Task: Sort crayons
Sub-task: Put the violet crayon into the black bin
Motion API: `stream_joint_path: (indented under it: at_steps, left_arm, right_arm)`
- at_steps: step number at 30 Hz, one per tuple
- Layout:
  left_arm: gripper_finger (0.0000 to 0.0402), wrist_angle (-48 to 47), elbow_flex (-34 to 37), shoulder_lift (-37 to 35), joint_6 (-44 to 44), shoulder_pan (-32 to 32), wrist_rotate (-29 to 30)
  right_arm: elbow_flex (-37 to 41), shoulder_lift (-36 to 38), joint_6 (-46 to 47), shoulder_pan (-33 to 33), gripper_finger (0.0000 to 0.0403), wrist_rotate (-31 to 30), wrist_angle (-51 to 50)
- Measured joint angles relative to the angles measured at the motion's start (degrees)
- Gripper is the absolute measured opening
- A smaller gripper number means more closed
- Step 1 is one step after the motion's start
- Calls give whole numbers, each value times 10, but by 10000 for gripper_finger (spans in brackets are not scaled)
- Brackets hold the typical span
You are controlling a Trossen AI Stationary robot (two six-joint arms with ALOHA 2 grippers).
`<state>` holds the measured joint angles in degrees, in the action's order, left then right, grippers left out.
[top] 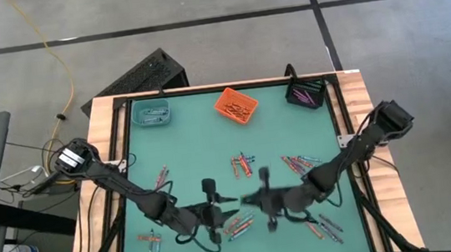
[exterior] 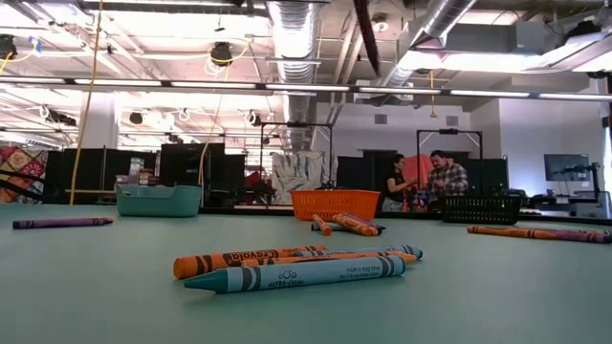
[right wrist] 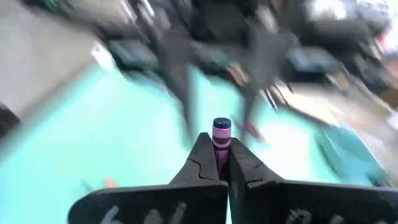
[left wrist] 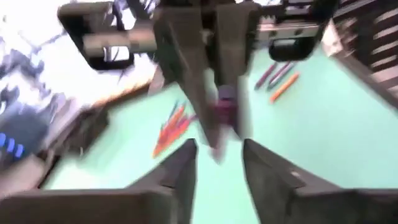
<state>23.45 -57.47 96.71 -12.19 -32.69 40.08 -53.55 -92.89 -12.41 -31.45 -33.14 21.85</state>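
Table centre: purple crayon (right wrist: pixel 221 138) prob. crosswise in right end effector (right wrist: pixel 216 163)

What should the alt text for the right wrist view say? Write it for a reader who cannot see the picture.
The right gripper has its jaws shut on a purple crayon, whose flat end sticks up above the dark fingertips. Beyond it lies the green table, with the other arm a dark blur farther off.

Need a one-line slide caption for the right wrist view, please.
Right gripper shut on a purple crayon above the green table, the left gripper facing it, open.
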Motion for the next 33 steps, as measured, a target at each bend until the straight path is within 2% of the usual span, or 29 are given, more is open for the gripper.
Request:
stream_joint_path:
  at_steps: [3,6,9,12,19,26,30,33]
  left_arm:
    - [172,-91,0,0,102,-2,0]
    - [191,-165,0,0,198,-2,-43]
    - [193,-183,9,0,258,-10,-55]
    - [194,-173,18,0,281,-25,-53]
    - [194,-158,22,0,316,-51,-26]
    - [194,-158,22,0,352,-66,-3]
    - [194,-158,22,0,366,-69,12]
    - [194,-158,22,0,377,-69,17]
  right_arm:
    - [1,36,48,36,2,-53,-140]
    - [1,78,106,95,2,-65,-287]
    - [1,116,138,168,2,-60,-410]
    - [1,151,130,255,2,-48,-490]
    - [1,208,37,480,3,82,-541]
    - [1,195,-62,702,3,161,-592]
    - [1,168,-107,779,4,166,-591]
    - [1,145,-129,813,4,168,-589]
